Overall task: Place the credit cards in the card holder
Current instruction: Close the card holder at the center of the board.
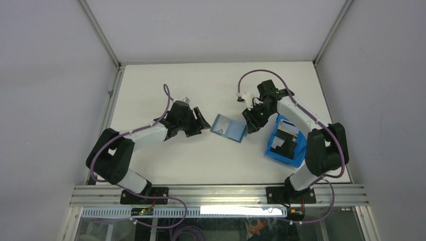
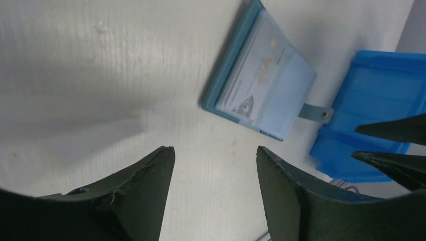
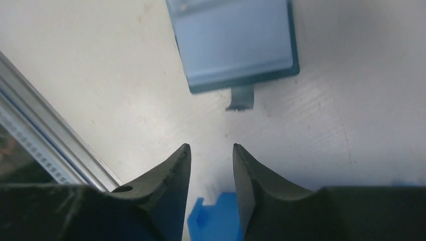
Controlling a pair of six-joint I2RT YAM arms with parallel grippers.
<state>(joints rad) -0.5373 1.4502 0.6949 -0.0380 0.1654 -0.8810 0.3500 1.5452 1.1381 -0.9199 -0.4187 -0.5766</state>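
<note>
The teal-blue card holder lies open flat on the white table between my two grippers. In the left wrist view the card holder shows a pale printed card under its clear pocket, and its snap tab points toward the bin. Dark and pale credit cards lie in the blue bin. My left gripper is open just left of the holder, holding nothing. My right gripper is closing near the tab, also holding nothing.
The bright-blue plastic bin sits right of the holder, under the right arm. An aluminium rail runs along the table's near edge. Purple cables loop over both arms.
</note>
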